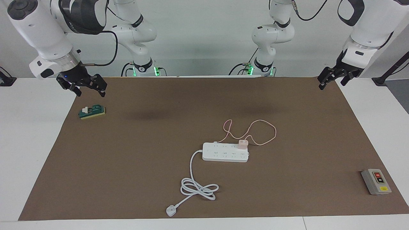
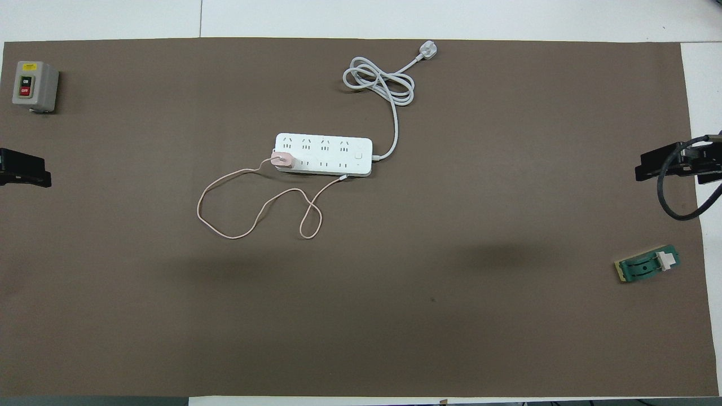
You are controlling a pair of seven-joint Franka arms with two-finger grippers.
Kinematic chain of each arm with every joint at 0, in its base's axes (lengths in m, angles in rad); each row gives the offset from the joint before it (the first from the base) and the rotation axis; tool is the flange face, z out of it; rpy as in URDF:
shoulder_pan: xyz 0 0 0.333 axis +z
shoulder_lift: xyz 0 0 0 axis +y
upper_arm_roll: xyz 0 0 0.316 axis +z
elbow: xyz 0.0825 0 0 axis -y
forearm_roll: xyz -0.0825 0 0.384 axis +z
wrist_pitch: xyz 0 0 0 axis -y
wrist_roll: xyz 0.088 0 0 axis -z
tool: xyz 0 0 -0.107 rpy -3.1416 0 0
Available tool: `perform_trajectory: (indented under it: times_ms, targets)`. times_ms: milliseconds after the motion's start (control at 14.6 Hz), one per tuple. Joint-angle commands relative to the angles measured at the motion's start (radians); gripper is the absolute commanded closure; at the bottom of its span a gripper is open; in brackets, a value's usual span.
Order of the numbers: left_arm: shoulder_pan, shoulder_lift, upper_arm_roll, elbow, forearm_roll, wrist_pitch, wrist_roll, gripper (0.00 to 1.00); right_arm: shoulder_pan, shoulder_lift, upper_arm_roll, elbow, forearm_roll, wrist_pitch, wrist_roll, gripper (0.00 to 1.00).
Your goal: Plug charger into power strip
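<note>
The white power strip (image 1: 223,154) (image 2: 333,153) lies flat near the middle of the brown mat. The pale pink charger (image 1: 242,144) (image 2: 281,160) stands upright on the strip's end toward the left arm, on the row nearer the robots. Its thin pink cable (image 1: 262,128) (image 2: 237,226) loops over the mat beside the strip. My left gripper (image 1: 331,85) (image 2: 25,172) hangs open and holds nothing above the mat's edge at its own end. My right gripper (image 1: 90,92) (image 2: 657,166) hangs open and holds nothing over the mat near the green block. Both are well away from the strip.
The strip's thick white cord coils (image 1: 198,188) (image 2: 379,84) farther from the robots and ends in a white plug (image 1: 171,210) (image 2: 427,52). A green block with a white part (image 1: 92,111) (image 2: 647,266) lies under the right gripper. A grey switch box (image 1: 376,181) (image 2: 34,85) stands at the left arm's end.
</note>
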Motion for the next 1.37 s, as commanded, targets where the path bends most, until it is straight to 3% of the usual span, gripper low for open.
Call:
perform_trajectory:
  times_ms: [0, 411, 1301]
  targets:
    - [-0.019, -0.02, 0.0, -0.016, -0.002, -0.014, -0.015, 0.0, -0.007, -0.012, 0.003, -0.012, 0.014, -0.012, -0.008, 0.0]
    - [-0.019, 0.019, -0.009, 0.046, -0.008, -0.077, -0.023, 0.0, -0.007, -0.012, 0.003, -0.012, 0.014, -0.012, -0.009, 0.0]
    - [-0.019, 0.016, -0.015, 0.045, -0.075, -0.072, 0.019, 0.0, -0.007, -0.012, 0.003, -0.012, 0.013, -0.012, -0.009, 0.0]
